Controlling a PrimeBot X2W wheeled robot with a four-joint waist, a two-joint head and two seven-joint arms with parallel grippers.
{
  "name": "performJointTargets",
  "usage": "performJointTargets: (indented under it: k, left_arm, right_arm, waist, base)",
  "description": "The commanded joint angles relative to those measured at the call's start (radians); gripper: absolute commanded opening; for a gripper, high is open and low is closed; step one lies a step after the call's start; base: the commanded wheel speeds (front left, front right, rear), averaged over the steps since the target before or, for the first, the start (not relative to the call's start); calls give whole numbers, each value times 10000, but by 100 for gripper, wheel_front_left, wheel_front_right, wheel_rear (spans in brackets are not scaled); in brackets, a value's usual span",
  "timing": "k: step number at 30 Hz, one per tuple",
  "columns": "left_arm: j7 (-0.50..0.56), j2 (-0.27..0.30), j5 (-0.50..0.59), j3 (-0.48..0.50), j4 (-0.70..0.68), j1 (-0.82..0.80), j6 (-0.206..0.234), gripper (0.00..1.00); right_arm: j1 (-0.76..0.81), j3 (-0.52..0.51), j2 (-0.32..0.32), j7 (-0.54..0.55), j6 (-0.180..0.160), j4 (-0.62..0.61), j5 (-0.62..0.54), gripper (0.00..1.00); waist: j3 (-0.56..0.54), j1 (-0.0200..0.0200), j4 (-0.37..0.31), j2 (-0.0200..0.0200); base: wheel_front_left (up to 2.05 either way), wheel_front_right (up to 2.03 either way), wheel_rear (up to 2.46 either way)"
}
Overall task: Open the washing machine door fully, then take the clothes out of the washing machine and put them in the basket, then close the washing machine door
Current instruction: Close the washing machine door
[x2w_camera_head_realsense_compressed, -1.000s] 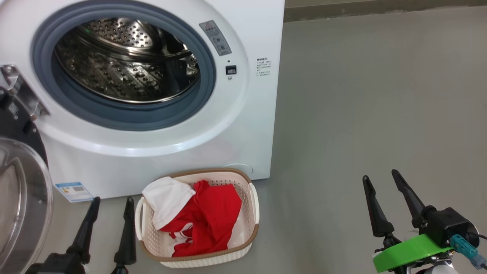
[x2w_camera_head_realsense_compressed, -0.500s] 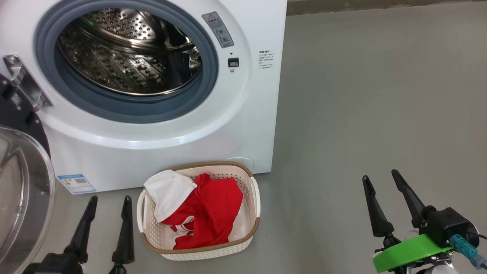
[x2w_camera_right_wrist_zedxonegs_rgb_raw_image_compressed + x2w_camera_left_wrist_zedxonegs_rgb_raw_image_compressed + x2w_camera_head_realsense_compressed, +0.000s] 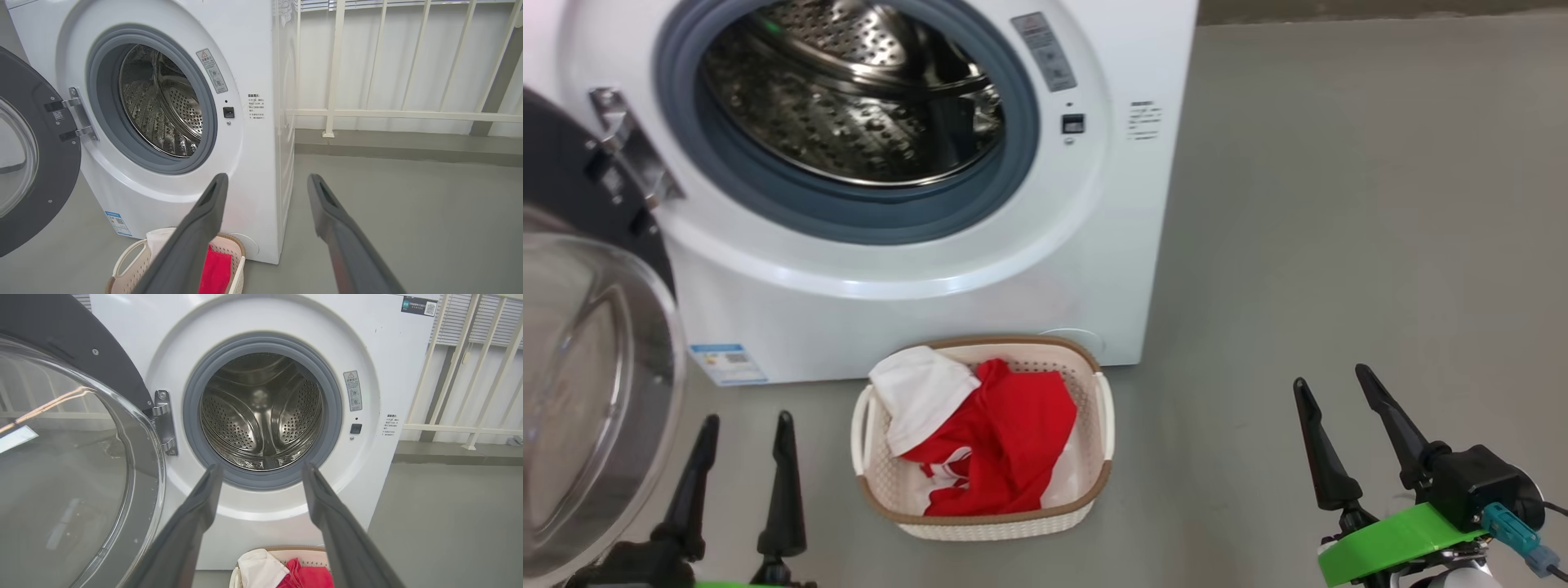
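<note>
The washing machine door (image 3: 596,392) stands wide open at 9 o'clock of the washing machine (image 3: 915,278), just beside the left gripper (image 3: 748,418). The clothes (image 3: 1005,441) lie in the basket (image 3: 980,523) at 6 o'clock (close to the machine's front). The right gripper (image 3: 1330,376) is over the grey floor (image 3: 1339,204). Both grippers' jaws are spread, holding nothing.

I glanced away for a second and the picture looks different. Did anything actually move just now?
The head camera turned left, so the washing machine, basket and open door slid right in the picture together. Nothing was grasped or let go. The clothes lie in the basket as before, the drum stays empty, and the left gripper and right gripper stay open, holding nothing.
</note>
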Motion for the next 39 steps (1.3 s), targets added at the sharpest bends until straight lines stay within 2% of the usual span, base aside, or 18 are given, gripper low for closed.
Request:
performJointTargets:
  k: [1,7,16,28,39]
  left_arm:
    - [-90,91,-260,294,-339,-376,152,100]
    - [-90,91,-298,145,-518,-423,503,100]
    - [-90,91,-142,85,-687,-289,751,100]
    - [-90,91,-57,-8,-794,-148,841,100]
    - [-90,91,-77,-56,-840,-70,889,100]
  right_arm:
    - [-397,302,-137,-63,63,-244,-27,100]
    - [-599,561,-185,-63,63,-183,20,100]
    - [-752,861,-254,-63,63,-157,85,100]
    - [-733,1122,-175,-63,63,-146,143,100]
    - [-827,1271,-176,-63,63,-242,67,100]
  waist:
    - [106,0,388,0]
    - [119,0,1229,0]
    - [16,0,2290,0]
    - [-162,0,3435,0]
    - [-17,0,4082,0]
  base:
    - [0,0,0]
    - [0,0,0]
    - [0,0,0]
    - [0,0,0]
    - [0,0,0]
